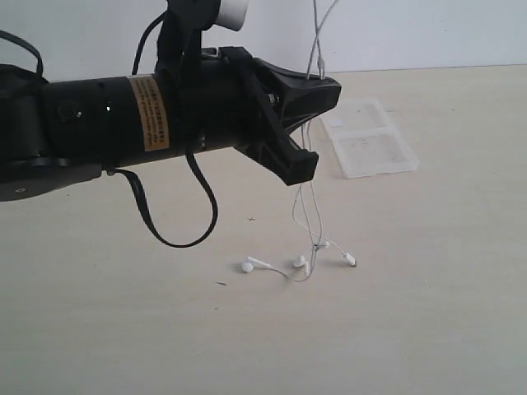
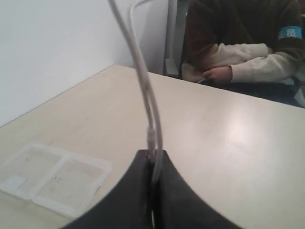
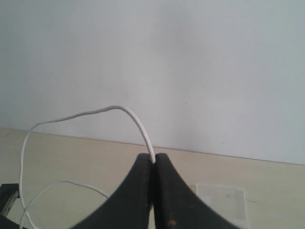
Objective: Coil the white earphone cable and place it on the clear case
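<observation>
My left gripper is held above the table, shut on two strands of the white earphone cable. From the jaws the cable hangs down to the table, where the earbuds lie. It also rises out of the top of the exterior view. In the left wrist view both strands rise from my shut left gripper. My right gripper is shut on one strand of the cable, which loops away from it. It is outside the exterior view. The clear case lies flat just beyond the left gripper.
My left arm, with its black cable loop, fills the left of the exterior view. The clear case also shows on the table. A seated person is at the table's far edge. A white wall stands behind the table.
</observation>
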Motion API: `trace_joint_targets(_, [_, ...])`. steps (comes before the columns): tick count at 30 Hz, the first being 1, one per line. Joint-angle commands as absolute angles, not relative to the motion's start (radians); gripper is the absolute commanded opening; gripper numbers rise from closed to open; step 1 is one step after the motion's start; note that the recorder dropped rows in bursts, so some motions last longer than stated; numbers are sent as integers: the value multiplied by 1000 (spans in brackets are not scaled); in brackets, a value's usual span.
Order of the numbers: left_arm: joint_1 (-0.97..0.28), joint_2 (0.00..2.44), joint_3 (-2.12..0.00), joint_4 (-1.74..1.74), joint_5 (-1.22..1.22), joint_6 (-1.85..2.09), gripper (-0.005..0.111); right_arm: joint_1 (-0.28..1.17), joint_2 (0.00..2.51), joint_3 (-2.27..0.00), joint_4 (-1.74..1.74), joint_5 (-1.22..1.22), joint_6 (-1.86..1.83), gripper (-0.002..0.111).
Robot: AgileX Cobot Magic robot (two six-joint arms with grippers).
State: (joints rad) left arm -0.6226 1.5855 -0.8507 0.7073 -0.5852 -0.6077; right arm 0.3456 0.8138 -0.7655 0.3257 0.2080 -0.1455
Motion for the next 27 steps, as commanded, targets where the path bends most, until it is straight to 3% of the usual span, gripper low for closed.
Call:
trace_joint_targets(1, [-627, 1558, -854, 749, -539, -640, 0, 342, 762, -641, 350, 69, -127, 0])
trace_joint_targets(12, [-627, 1534, -854, 755, -396, -640, 0, 342, 695, -495, 368, 35, -126, 0])
trace_joint_targets(22, [-627, 1534, -854, 755, -389, -636, 0, 342, 697, -497, 303, 59, -135, 0])
trace_joint_targets(27, [-627, 1544, -854, 757, -387, -667, 0, 342, 753, -628, 293, 98, -137, 0])
